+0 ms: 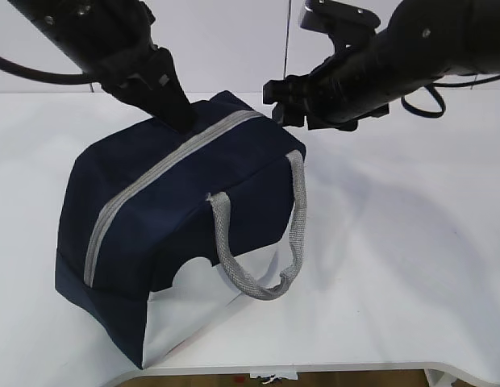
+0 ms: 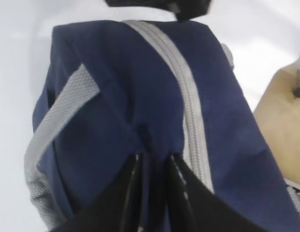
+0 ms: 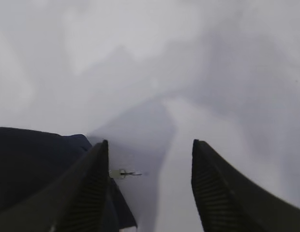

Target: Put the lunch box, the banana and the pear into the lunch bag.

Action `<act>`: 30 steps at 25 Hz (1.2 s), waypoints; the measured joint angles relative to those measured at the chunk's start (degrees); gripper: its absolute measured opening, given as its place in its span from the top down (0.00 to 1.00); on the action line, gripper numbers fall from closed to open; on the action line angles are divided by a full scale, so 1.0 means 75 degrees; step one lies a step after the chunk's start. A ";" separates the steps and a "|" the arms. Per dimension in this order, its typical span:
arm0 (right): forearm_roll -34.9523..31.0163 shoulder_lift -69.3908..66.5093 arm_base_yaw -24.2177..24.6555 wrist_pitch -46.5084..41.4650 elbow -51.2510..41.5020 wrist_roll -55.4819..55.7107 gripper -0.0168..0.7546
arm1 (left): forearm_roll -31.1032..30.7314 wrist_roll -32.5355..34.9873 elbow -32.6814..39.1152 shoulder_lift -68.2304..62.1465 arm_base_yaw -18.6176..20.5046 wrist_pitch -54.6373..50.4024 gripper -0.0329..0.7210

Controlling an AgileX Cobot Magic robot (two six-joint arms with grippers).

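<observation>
Navy fabric lunch bag point(image 1: 177, 234), zipped: soft, yielding; my left gripper point(image 2: 152, 166) pinched a top fold, my right gripper point(image 3: 150, 188) hung spread; best hold, webbing handle point(image 1: 258, 266).

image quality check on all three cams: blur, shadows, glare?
Exterior view: sharp, even light, soft shadow on the table right of the lunch bag. Left wrist view: soft focus; left claw is a dark blur pinching the bag fabric. Right wrist view: hazy and washed out, open right claw over broad grey shadows.

White table point(image 1: 411, 266), pale wall point(image 1: 234, 48)
</observation>
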State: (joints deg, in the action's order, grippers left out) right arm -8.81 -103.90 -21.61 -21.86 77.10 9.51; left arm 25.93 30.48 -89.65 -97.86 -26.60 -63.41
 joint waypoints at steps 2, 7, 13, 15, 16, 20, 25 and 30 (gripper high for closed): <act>0.0464 0.0147 0.0000 -0.0394 0.0180 0.0000 0.42 | 0.0000 0.0000 0.0000 -0.0029 0.0000 0.0123 0.74; 0.1279 0.0218 0.0000 -0.1989 0.1108 0.0000 0.42 | 0.0000 -0.0014 0.0000 -0.0045 0.0000 0.0183 0.50; 0.1839 0.0230 0.0000 -0.4023 0.2380 -0.0003 0.42 | -0.0171 -0.0025 -0.0014 0.0027 0.0000 -0.0074 0.44; 0.1885 0.0230 0.0000 -0.4553 0.2642 -0.0003 0.42 | -0.0359 -0.0132 -0.0149 0.0072 0.0000 -0.0245 0.44; 0.1897 0.0235 0.0000 -0.4738 0.2756 -0.0003 0.42 | -0.0458 -0.0215 -0.0279 0.0101 0.0000 -0.0298 0.44; 0.1925 0.0247 0.0000 -0.5477 0.3013 -0.0044 0.42 | -0.0813 -0.0532 -0.0864 0.0118 0.0000 -0.0661 0.44; 0.1936 0.0247 0.0000 -0.6276 0.3103 -0.0261 0.42 | -0.1211 -0.1005 -0.1355 0.0133 0.0000 -0.0985 0.44; 0.2038 0.0273 0.0000 -0.6522 0.3123 -0.0484 0.42 | -0.1883 -0.1541 -0.1387 0.0282 0.0000 -0.1045 0.44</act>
State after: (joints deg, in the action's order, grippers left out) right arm 6.48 -101.85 -21.61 -70.77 100.52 5.88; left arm 11.81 18.92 -100.06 -95.74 -26.60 -71.25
